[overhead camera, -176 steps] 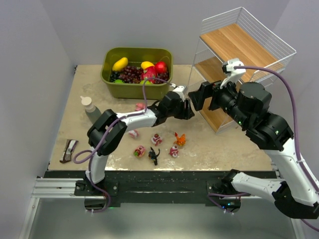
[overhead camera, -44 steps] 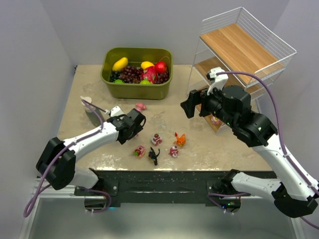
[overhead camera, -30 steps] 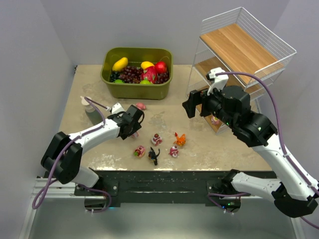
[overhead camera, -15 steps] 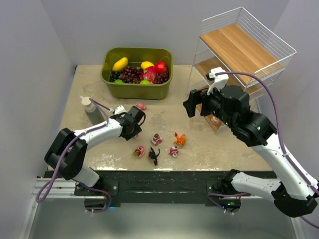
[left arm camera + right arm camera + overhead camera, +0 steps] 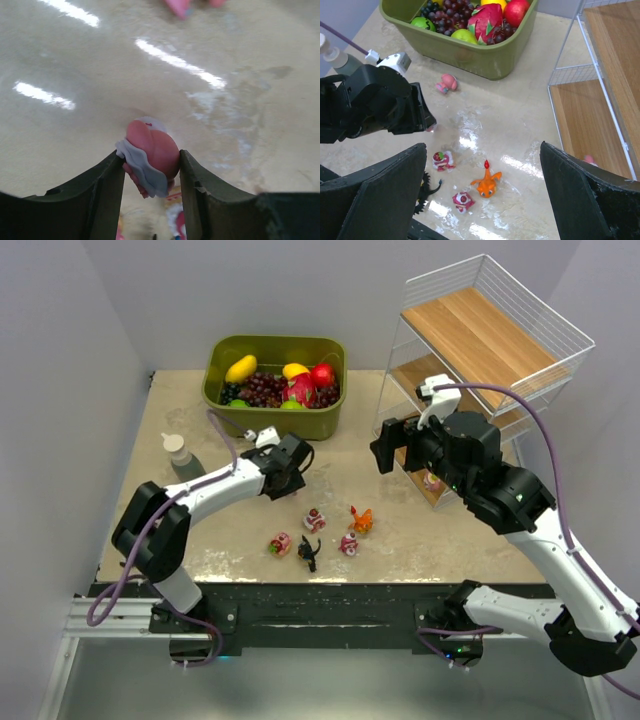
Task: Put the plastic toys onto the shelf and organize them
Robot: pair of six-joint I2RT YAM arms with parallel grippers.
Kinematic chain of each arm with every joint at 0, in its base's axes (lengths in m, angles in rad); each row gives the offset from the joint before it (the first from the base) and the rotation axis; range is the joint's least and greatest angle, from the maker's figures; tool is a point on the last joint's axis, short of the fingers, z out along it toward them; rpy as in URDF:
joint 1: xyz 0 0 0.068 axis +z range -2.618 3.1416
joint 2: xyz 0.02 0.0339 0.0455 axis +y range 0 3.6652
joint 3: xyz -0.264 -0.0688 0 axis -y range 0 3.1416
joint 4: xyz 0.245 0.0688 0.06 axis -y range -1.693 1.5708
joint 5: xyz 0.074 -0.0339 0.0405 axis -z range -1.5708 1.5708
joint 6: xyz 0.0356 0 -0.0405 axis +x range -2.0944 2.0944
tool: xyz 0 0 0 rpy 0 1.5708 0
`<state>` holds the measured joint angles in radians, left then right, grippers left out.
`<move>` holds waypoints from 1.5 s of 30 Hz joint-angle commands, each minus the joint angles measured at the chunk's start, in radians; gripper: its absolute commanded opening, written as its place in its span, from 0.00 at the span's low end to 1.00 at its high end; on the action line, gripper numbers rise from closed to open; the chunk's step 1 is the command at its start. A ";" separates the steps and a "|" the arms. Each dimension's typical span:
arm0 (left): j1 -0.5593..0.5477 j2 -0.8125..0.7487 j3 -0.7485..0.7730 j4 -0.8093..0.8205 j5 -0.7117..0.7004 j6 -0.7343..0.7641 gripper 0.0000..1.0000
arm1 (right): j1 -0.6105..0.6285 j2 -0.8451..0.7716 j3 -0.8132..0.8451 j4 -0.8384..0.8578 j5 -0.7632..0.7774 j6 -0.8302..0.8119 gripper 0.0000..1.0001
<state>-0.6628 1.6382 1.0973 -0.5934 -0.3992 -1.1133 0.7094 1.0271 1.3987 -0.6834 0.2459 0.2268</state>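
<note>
Left gripper (image 5: 151, 165) clamps a pink figurine (image 5: 153, 145), unseen from overhead.

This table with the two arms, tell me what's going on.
The left gripper is clamped on a small pink and white toy over the table. The right gripper hangs open in front of the shelf, holding nothing. One pink toy sits on the shelf's bottom tier; the orange creature, the black creature and other figures lie on the table.
</note>
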 commanded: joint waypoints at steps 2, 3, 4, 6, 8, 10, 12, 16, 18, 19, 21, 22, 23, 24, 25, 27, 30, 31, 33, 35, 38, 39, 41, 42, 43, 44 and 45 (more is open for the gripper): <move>-0.038 0.058 0.185 0.030 0.022 0.066 0.04 | 0.002 -0.005 0.039 0.012 0.059 -0.004 0.99; -0.044 0.087 0.205 0.035 0.032 0.070 0.04 | 0.001 -0.005 0.043 0.007 0.064 -0.006 0.99; -0.055 0.104 0.226 0.038 0.040 0.072 0.04 | 0.002 -0.005 0.046 0.005 0.075 -0.006 0.99; -0.066 0.164 0.298 0.041 0.063 0.075 0.04 | 0.001 -0.009 0.057 -0.004 0.085 -0.006 0.99; -0.086 0.207 0.372 0.053 0.075 0.076 0.03 | 0.002 -0.012 0.062 -0.010 0.102 -0.007 0.99; -0.107 0.273 0.427 0.064 0.091 0.084 0.03 | 0.002 -0.018 0.065 -0.015 0.112 -0.006 0.99; -0.121 0.346 0.525 0.057 0.094 0.095 0.03 | 0.001 -0.024 0.063 -0.021 0.116 -0.004 0.99; -0.147 0.465 0.689 0.035 0.111 0.104 0.03 | 0.001 -0.041 0.054 -0.025 0.133 0.002 0.99; -0.158 0.523 0.768 0.033 0.111 0.105 0.03 | 0.002 -0.051 0.054 -0.030 0.142 0.003 0.99; -0.168 0.541 0.795 0.030 0.114 0.102 0.03 | 0.001 -0.053 0.056 -0.034 0.144 0.003 0.99; -0.176 0.593 0.871 0.024 0.126 0.098 0.03 | 0.001 -0.059 0.059 -0.048 0.159 0.003 0.99; -0.185 0.609 0.892 0.024 0.128 0.090 0.02 | 0.001 -0.061 0.060 -0.050 0.164 0.000 0.98; -0.190 0.623 0.920 0.029 0.132 0.083 0.03 | 0.001 -0.064 0.060 -0.053 0.168 0.000 0.99; -0.193 0.637 0.924 0.041 0.137 0.070 0.03 | 0.002 -0.071 0.063 -0.059 0.173 -0.004 0.99; -0.198 0.638 0.923 0.056 0.134 0.064 0.03 | 0.002 -0.074 0.065 -0.061 0.176 -0.006 0.99; -0.202 0.646 0.918 0.104 0.128 0.044 0.03 | 0.001 -0.081 0.069 -0.065 0.178 -0.009 0.99; -0.208 0.667 0.946 0.144 0.132 0.018 0.03 | 0.001 -0.079 0.082 -0.079 0.178 -0.010 0.99; -0.210 0.676 0.961 0.144 0.131 0.014 0.03 | 0.001 -0.079 0.086 -0.085 0.176 -0.009 0.99; -0.221 0.707 1.010 0.144 0.134 0.007 0.03 | 0.002 -0.082 0.095 -0.096 0.171 -0.004 0.99; -0.227 0.733 1.045 0.145 0.135 -0.003 0.02 | 0.001 -0.090 0.098 -0.099 0.171 0.000 0.99; -0.233 0.761 1.072 0.144 0.140 -0.031 0.01 | 0.001 -0.099 0.094 -0.104 0.181 0.008 0.99; -0.235 0.765 1.072 0.145 0.143 -0.052 0.01 | 0.001 -0.101 0.094 -0.107 0.181 0.016 0.99; -0.235 0.778 1.072 0.162 0.151 -0.069 0.01 | 0.001 -0.105 0.094 -0.110 0.181 0.022 0.99; -0.235 0.782 1.072 0.171 0.155 -0.080 0.01 | 0.002 -0.110 0.091 -0.111 0.181 0.026 0.99; -0.235 0.785 1.073 0.181 0.155 -0.085 0.01 | 0.001 -0.111 0.089 -0.113 0.182 0.028 0.99; -0.236 0.793 1.079 0.199 0.157 -0.086 0.00 | 0.001 -0.117 0.085 -0.113 0.185 0.031 0.99; -0.241 0.798 1.089 0.204 0.152 -0.085 0.00 | 0.002 -0.119 0.085 -0.119 0.187 0.032 0.99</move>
<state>-0.8928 2.4191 2.1246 -0.4675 -0.2462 -1.1534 0.7094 0.9283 1.4551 -0.7979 0.4038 0.2386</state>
